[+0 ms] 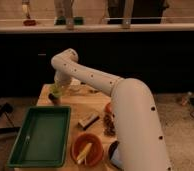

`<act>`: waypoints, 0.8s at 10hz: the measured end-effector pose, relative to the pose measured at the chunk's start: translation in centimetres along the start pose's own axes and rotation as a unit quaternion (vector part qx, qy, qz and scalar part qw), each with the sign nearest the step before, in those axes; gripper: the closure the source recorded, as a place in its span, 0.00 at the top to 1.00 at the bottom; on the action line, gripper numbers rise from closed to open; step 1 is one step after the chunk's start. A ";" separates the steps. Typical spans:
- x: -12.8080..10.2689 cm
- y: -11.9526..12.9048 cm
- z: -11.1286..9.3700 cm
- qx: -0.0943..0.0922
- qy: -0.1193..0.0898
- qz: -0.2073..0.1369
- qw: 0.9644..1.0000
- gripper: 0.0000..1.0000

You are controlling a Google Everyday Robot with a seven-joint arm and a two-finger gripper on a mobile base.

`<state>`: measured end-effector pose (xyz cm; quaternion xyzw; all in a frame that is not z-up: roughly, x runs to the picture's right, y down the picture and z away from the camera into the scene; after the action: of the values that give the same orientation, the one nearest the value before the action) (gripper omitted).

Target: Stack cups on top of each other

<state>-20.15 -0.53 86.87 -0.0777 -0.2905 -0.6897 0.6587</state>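
One high view over the arm [115, 95], down onto the table [92, 107], gripper [57, 90] at its far-left corner.

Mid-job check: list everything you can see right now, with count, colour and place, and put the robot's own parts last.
Table: one, light wood, centre.
Tray: one, green, front left of the table.
Orange bowl: one, front centre, holding something yellowish.
Yellow-green cup: one, far left corner, at the end effector.
Dark cup: one, just below the yellow-green cup.
Small block: one, dark with a pale top, mid-table.
Counter: one, pale, across the back.
Arm: one, white, reaching from the right foreground.
End effector: one, far left corner, at the cups.
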 end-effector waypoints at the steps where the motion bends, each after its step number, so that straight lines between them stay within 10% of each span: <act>1: 0.1 -0.4 0.3 0.000 -0.003 -0.002 1.000 0.00; 8: 0.1 -1.6 1.9 -0.004 -0.018 -0.010 1.000 0.00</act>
<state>-22.20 0.28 87.94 -0.0898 -0.3004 -0.6956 0.6464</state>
